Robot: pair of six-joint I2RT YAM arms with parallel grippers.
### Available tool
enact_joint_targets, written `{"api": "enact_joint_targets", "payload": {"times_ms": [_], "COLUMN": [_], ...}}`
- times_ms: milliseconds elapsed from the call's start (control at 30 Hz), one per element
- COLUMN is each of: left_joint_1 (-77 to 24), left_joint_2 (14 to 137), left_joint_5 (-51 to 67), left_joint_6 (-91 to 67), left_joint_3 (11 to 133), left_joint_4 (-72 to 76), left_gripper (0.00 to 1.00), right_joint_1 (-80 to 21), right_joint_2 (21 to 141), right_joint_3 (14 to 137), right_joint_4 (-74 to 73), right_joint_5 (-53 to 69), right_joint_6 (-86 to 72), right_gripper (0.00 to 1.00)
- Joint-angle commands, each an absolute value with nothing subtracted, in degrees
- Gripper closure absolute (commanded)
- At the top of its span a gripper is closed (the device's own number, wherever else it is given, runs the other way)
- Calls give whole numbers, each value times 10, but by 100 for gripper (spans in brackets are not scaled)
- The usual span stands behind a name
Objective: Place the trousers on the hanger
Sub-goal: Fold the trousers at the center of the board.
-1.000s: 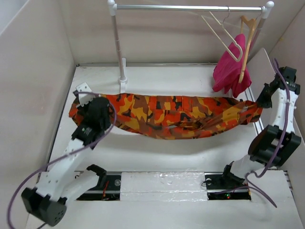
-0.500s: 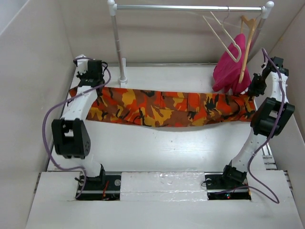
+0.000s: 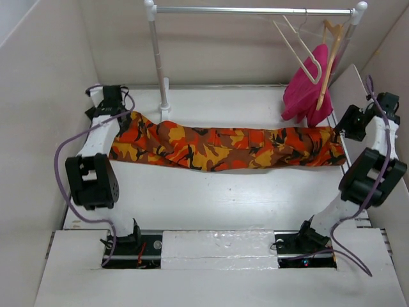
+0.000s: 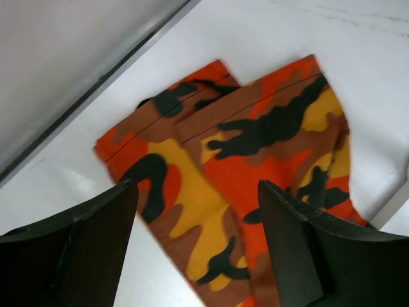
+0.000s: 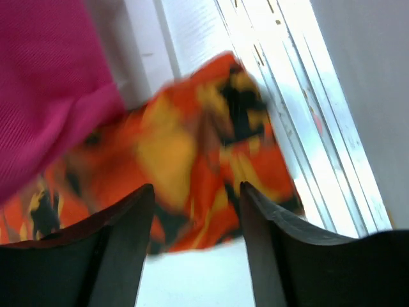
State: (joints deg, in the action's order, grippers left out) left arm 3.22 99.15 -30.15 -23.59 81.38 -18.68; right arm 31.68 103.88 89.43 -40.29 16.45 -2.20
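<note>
Top external view gives us the layout we need. The trousers [image 3: 223,146] lie flat on the table [image 3: 223,204], stretched in a long band from one side to the other. Their long axis runs roughly parallel to the rail [image 3: 255,10] at the back.

The hanger [image 3: 296,52] hangs from the right end of that rail, beside a tan hanger [image 3: 328,64] that carries a pink garment [image 3: 310,89]. So the hanger is above and behind the right end of the trousers and well apart from the left end.

The left gripper [image 4: 197,192] sits over the left end of the cloth. In its wrist view we see the fingers spread wide with nothing between them, and the two leg cuffs lie side by side on the table below. The right gripper [image 5: 197,188] sits over the opposite end, near the table's right edge. Its fingers are also apart and hold nothing. That picture is blurred, so we cannot say which part of the garment lies under it, only that the cloth end is below the fingers with the pink garment just beside it.

We judge that the trousers have been laid out straight but nothing has reached the hanger yet. The right arm is clearly the nearer one to the hanger, while the left arm has only the cuff end within easy reach. We think the coming move depends on the hanger lying off the right end of the band, not over its middle. Whichever arm fetches the hanger, the cloth will have to be fed along its own length towards that side.
</note>
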Motion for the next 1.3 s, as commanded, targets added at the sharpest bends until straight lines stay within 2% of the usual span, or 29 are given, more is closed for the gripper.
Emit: {"api": "enact_joint_targets", "payload": {"times_ms": [0,33,67,100,133,200,233,333,367,400,433,500,533,800,933,1000,1133,1267], "left_joint_1": [102,114,126,144,144,156,163,195,200,206,212,212,212,212,212,212,212,212], "left_joint_2": [899,880,877,881,906,941,975,1024,1032,1040,1055,1073,1088,1144,1158,1153,1144,1143], "left_joint_5": [-192,-174,-123,-107,-99,-64,-51,15,38,49,59,55,54,33,30,21,6,-36], "left_joint_6": [-295,-302,-303,-311,-319,-330,-333,-361,-370,-373,-372,-366,-364,-359,-365,-373,-384,-383], "left_joint_3": [716,695,677,676,685,725,738,763,766,769,774,807,816,846,839,827,821,823], "left_joint_4": [-165,-151,-115,-116,-121,-139,-148,-141,-132,-124,-115,-127,-130,-137,-140,-139,-152,-156], "left_gripper": [29,31,33,35,41,48,58,64,63,58,50,50,50,64,73,73,64,61], "right_joint_1": [321,321,321,321,321,308,302,265,257,244,237,222,210,156,149,149,143,143], "right_joint_2": [935,898,879,860,824,796,767,730,706,694,685,669,666,647,636,637,645,647], "right_joint_3": [804,756,732,708,688,643,630,588,558,541,524,488,482,432,420,421,434,438], "right_joint_4": [-299,-293,-270,-255,-246,-238,-235,-250,-249,-244,-234,-237,-250,-272,-281,-283,-289,-293], "right_joint_5": [193,195,201,209,207,227,232,237,237,256,266,286,300,304,291,294,293,287], "right_joint_6": [-24,-32,-38,-42,-48,-49,-45,-28,-26,-25,-18,-7,21,75,78,78,88,93], "right_gripper": [41,46,59,89,100,100,100,100,98,92,86,69,67,68,69,69,69,69]}}
